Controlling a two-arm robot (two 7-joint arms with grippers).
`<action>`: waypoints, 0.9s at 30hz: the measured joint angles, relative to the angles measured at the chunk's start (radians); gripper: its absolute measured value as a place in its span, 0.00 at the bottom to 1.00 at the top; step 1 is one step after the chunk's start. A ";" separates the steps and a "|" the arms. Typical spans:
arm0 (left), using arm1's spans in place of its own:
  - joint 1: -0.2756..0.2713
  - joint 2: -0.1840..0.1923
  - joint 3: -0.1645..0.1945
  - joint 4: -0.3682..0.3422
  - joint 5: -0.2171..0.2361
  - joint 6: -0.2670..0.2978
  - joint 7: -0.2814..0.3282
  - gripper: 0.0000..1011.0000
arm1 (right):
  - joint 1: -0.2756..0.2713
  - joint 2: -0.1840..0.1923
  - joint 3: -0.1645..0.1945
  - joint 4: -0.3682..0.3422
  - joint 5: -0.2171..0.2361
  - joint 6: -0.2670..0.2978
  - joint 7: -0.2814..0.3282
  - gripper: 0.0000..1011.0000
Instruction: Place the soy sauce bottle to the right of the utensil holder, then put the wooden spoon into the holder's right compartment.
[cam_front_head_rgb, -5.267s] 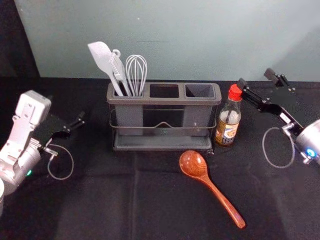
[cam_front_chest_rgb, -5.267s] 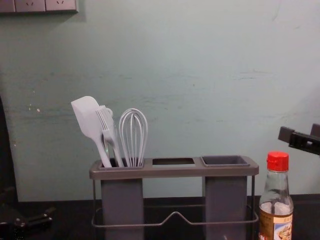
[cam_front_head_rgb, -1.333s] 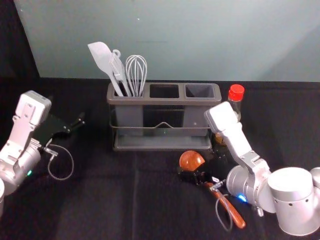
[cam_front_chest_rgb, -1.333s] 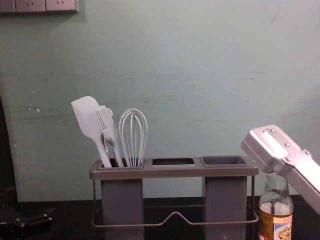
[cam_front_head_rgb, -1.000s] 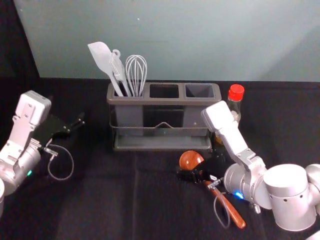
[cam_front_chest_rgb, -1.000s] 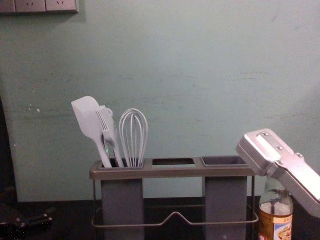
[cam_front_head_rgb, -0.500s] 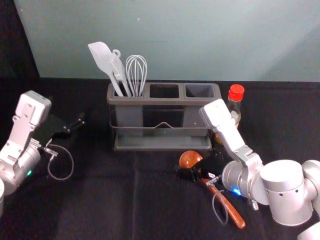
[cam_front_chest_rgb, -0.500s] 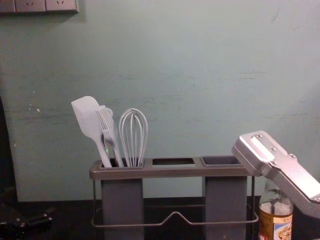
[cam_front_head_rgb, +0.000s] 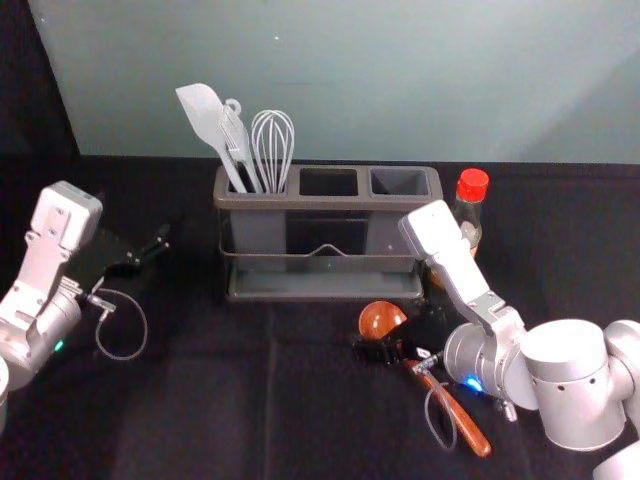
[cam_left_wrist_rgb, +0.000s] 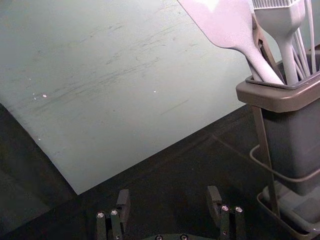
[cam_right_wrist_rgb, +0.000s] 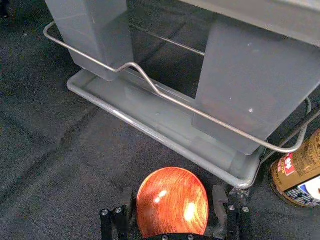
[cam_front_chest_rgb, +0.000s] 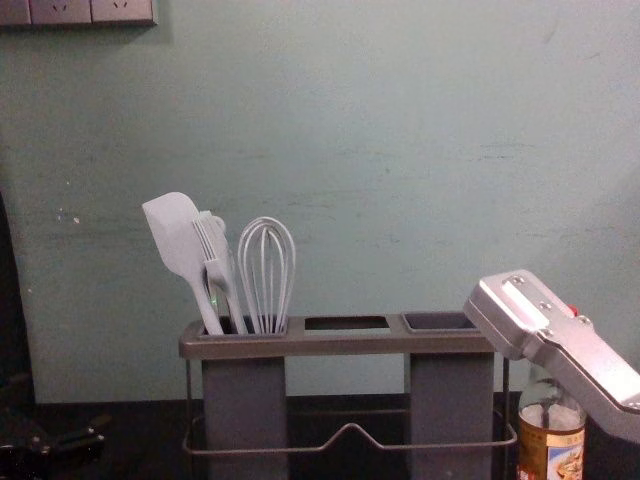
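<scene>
My right gripper is low over the wooden spoon, at its bowl end. In the right wrist view, my right gripper is open, its fingers on either side of the round spoon bowl. The soy sauce bottle stands upright just right of the utensil holder, partly hidden by the right arm. The holder's right compartment looks empty. My left gripper is parked at the left; its own wrist view shows the left gripper open with nothing between its fingers.
A white spatula, a brush and a whisk stand in the holder's left compartment. A wall rises behind the dark tabletop. In the chest view, the right forearm crosses in front of the bottle's neck.
The right arm has swung from beside the bottle's cap down to the spoon bowl, then shifted slightly left over the last second. Spoon, bottle, holder and left arm keep their places.
</scene>
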 joint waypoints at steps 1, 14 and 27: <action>0.000 0.000 0.000 0.000 0.000 0.000 0.000 0.99 | -0.001 -0.002 0.002 0.001 -0.002 0.000 0.002 0.99; 0.000 0.000 0.000 0.000 0.000 0.000 0.000 0.99 | -0.005 -0.015 0.016 0.013 -0.022 -0.010 0.025 0.94; 0.000 0.000 0.000 0.000 0.000 0.000 0.000 0.99 | -0.017 -0.025 0.035 -0.005 -0.043 -0.008 0.041 0.83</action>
